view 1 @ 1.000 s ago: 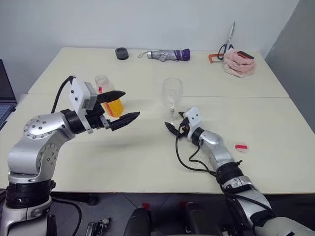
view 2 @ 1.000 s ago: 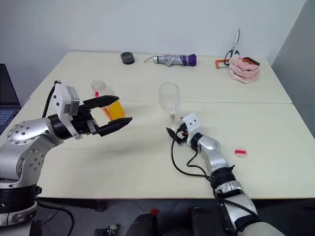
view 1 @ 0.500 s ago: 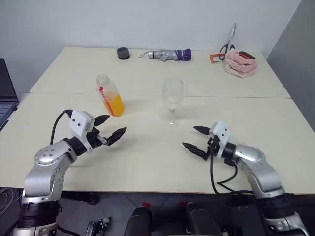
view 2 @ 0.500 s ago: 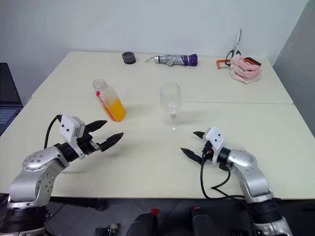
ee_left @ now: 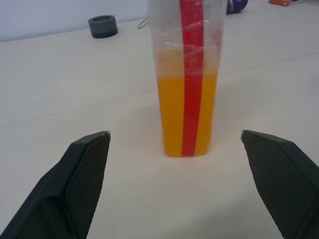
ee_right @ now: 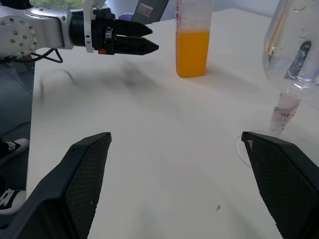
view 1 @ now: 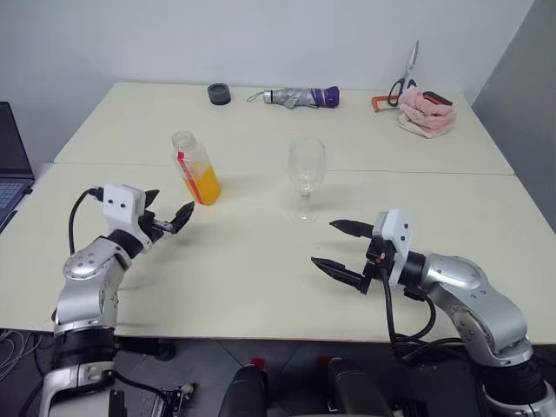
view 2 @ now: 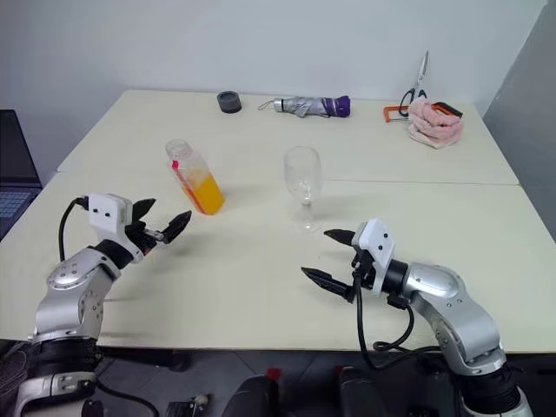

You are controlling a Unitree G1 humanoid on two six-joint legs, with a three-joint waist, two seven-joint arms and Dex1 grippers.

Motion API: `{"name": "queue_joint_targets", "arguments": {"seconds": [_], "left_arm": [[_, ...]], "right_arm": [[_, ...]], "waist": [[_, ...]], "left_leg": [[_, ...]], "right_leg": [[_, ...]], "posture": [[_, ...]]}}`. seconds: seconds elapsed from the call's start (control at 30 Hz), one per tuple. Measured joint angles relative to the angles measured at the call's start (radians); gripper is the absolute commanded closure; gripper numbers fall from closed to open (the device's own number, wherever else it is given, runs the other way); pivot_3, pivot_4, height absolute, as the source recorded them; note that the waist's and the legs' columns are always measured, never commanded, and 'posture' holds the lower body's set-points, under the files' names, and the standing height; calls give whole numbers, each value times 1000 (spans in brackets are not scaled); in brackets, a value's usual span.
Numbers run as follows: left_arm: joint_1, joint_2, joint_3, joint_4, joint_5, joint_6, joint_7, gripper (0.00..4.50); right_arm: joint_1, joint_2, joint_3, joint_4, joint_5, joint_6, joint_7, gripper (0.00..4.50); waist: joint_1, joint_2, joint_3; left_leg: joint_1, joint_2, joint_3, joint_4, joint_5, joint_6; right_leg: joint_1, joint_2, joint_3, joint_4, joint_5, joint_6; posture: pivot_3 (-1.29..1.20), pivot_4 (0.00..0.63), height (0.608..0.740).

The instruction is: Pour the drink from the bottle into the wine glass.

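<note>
The bottle (view 1: 195, 168) stands upright on the table's left half, clear plastic with a red label strip, its lower half holding the orange drink (ee_left: 172, 112). To its right stands the wine glass (view 1: 306, 167), upright on its foot. My left gripper (view 1: 170, 209) is open, just short of the bottle on its near left, pointing at it; in the left wrist view the bottle (ee_left: 188, 74) sits centred beyond the two fingers (ee_left: 82, 174). Nearer the table's front edge, my right gripper (view 1: 324, 242) is open and empty, pointing left, short of the glass (ee_right: 294, 55).
Along the far edge lie a black round object (view 1: 219, 94), a folded umbrella (view 1: 295, 95), scissors (view 1: 405, 71) and a pink cloth (view 1: 426, 113). A laptop (view 1: 10, 165) sits off the table's left side. A seam (view 1: 417, 172) joins two tables.
My left gripper dropped and swung left, off the bottle's front to its near-left side. My right gripper pulled back from the glass's foot toward the front edge. Both stayed open.
</note>
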Motion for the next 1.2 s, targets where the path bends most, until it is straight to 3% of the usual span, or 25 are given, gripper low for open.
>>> {"name": "queue_joint_targets", "arguments": {"seconds": [1.07, 1.2], "left_arm": [[-381, -40, -87, 462, 106, -199, -89, 0], [-398, -46, -87, 502, 106, -218, -92, 910]], "right_arm": [[-31, -21, 6, -36, 0, 1, -18, 36], [-38, -21, 6, -36, 1, 1, -19, 0]], "waist": [[-2, 0, 0], [-1, 0, 0]], "left_leg": [[-1, 0, 0, 0, 0, 0], [-1, 0, -1, 0, 0, 0]], "right_leg": [[0, 0, -1, 0, 0, 0], [0, 0, -1, 0, 0, 0]], "posture": [[0, 150, 740], [0, 150, 740]]}}
